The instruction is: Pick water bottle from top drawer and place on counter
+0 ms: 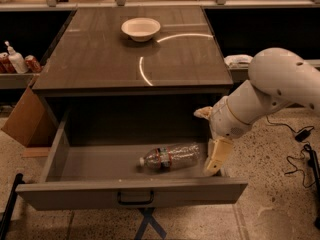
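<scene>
Gripper (209, 139) is hanging at the right end of the open top drawer (132, 191), jaws spread wide, gripping nothing. Water bottle (170, 157) is lying on its side on the drawer floor just left of the jaws, cap pointing away from them. Counter (100, 59) is sitting above and behind the jaws.

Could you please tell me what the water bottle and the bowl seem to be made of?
The water bottle, lying in the top drawer beside the gripper: clear plastic, crinkled and glinting. The bowl on the counter: matte off-white, perhaps ceramic or plastic.
</scene>
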Tool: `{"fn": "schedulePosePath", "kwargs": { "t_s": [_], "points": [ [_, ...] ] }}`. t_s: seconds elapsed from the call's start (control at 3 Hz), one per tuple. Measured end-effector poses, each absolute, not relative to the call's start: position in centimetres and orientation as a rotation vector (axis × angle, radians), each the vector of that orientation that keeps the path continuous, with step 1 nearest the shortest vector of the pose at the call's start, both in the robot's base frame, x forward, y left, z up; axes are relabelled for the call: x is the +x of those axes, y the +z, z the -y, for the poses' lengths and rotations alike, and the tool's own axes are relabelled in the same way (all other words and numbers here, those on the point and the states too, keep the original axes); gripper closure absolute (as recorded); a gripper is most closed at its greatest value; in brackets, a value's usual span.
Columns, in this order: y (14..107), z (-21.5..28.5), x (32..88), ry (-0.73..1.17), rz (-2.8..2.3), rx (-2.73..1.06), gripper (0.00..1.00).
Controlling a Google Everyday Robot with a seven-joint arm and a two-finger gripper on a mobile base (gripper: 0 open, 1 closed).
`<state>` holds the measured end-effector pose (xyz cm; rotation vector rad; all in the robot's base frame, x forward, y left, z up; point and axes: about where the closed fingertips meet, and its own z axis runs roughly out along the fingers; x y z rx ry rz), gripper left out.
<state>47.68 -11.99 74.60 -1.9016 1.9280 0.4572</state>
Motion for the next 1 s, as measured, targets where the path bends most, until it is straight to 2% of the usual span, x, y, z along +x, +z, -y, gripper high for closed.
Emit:
{"fn": "schedulePosePath", "kwargs": {
  "t_s": [1.0],
  "points": [
    [71.3, 8.9, 50.5, 0.407, -1.916, -1.933, 0.00]
  ]
}}
